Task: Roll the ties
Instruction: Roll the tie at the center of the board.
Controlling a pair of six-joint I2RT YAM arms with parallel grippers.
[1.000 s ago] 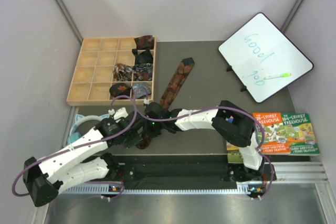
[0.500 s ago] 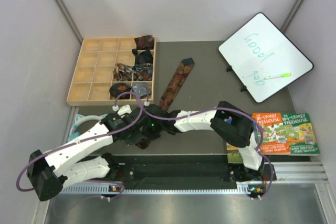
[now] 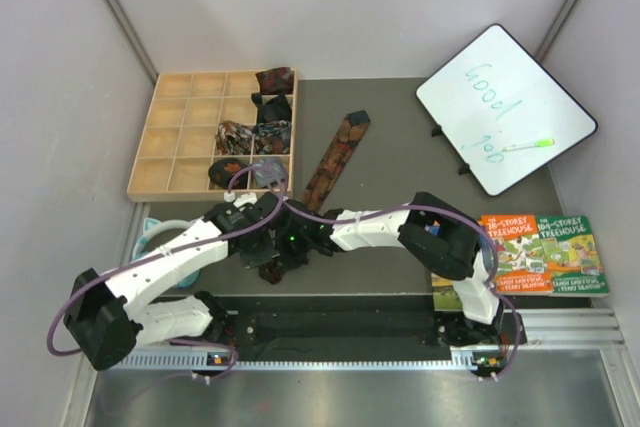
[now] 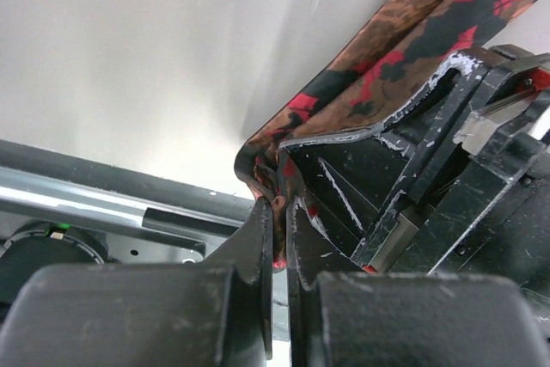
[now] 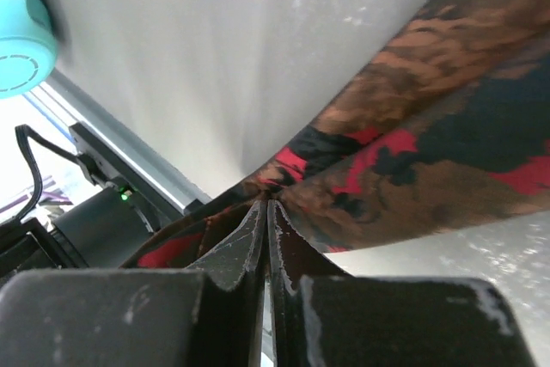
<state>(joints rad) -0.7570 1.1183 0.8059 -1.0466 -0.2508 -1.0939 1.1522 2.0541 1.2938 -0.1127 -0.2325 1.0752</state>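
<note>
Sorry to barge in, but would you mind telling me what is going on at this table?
The two arms are rolling ties. Both are working on the near end of one long dark tie with rust-orange print: the left gripper and the right gripper are each shut on a fold of its fabric. Most of the tie lies flat and unrolled on the table. Several rolled ties sit in the wooden tray beside it.
</note>
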